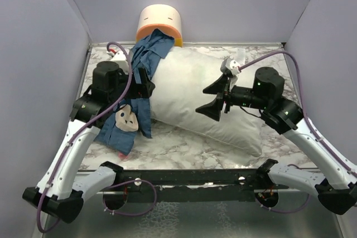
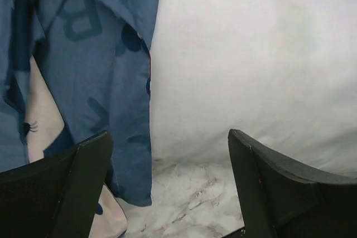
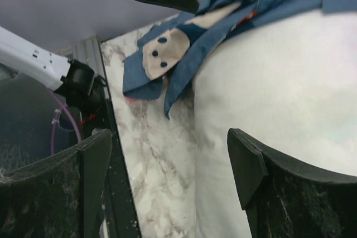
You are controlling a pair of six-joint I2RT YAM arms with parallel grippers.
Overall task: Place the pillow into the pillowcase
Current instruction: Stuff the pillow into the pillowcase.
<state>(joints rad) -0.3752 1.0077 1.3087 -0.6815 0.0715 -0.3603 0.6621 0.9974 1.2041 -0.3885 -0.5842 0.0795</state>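
The plump white pillow [image 1: 206, 93] lies across the marble table, with tags at its right end. The blue pillowcase [image 1: 142, 82] is bunched over the pillow's left end and hangs down toward the front, a cream mouse face showing on it. My left gripper [image 1: 146, 85] hovers at that end, open, with nothing between its fingers; below it lie the pillowcase [image 2: 95, 65], the pillow [image 2: 251, 59] and bare table. My right gripper [image 1: 201, 101] stands open above the pillow's front middle. Its view takes in the pillow [image 3: 279, 82], the pillowcase [image 3: 195, 32] and empty jaws.
A cream-and-orange cylinder [image 1: 160, 23] stands at the back wall, touching the pillowcase's far end. Grey walls close in the left, right and back. A black rail [image 1: 189, 176] runs along the table's front edge. Bare marble [image 1: 178, 143] shows in front of the pillow.
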